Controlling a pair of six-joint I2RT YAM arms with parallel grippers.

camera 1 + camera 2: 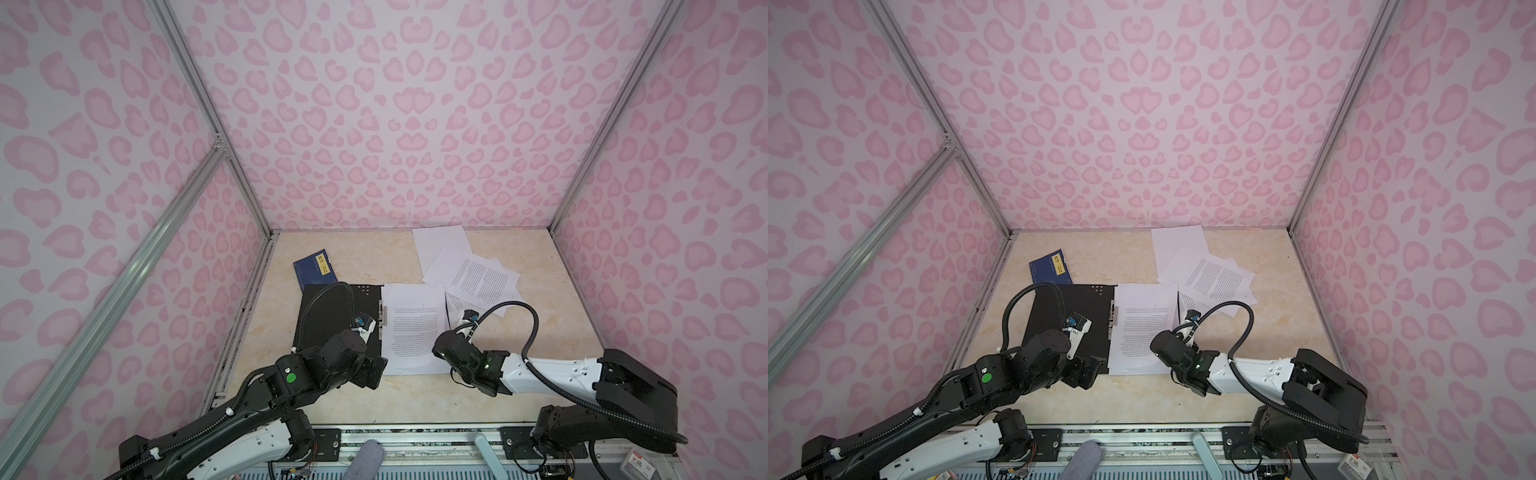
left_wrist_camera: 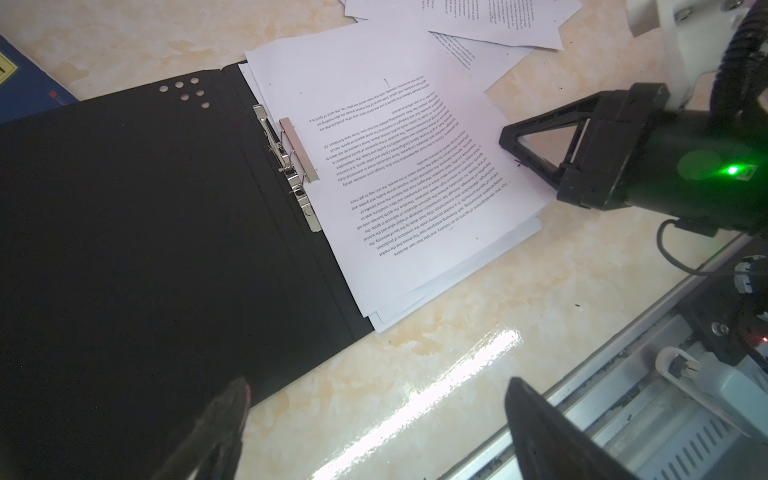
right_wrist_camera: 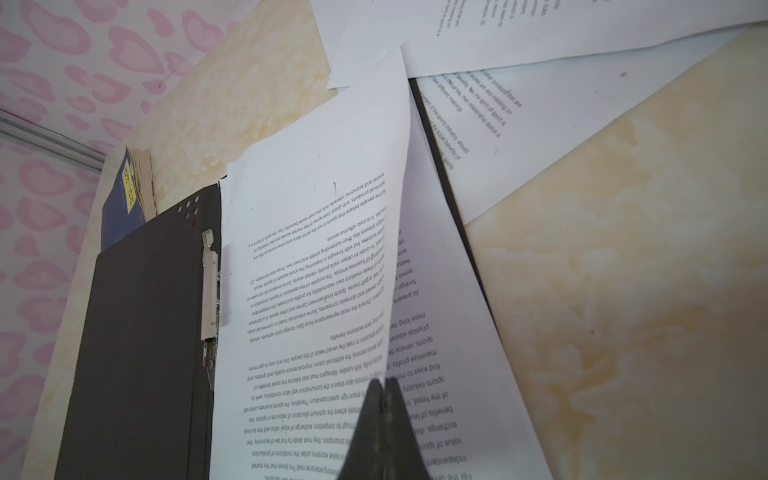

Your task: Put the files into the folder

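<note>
Fingers [image 3: 368, 428] of the right gripper [image 3: 381, 392] are clamped together on the right edge of the top sheet [image 3: 316, 257]. We see that edge curling up off the page below, while the sheet's left margin lies just beside the metal clip [image 3: 210, 291]. That sheet crowns a small stack of files [image 2: 415, 208] resting on the right leaf of the folder [image 1: 328, 307], which lies open, black inside up, on the near half of the desk [image 1: 548, 332]. Its left leaf reaches toward the desk's left edge, and the stack sits about midway across. In the right wrist view we find a thin dark strip of the right leaf showing past the stack's right edge. More loose sheets [image 1: 465, 266] fan out, overlapping one another, from the folder's far right corner to the desk's far edge, and the nearest lies right against the folder's right edge. Over the folder's near edge, close to the spine, hangs the left gripper [image 2: 374, 428], its fingers [image 2: 540, 424] spread wide with nothing between them. One is over the black leaf and one over bare desk, and neither tip touches down. A blue booklet [image 1: 313, 270] with a yellow label lies by the folder's far left corner; we cannot tell whether it slips under the folder.
</note>
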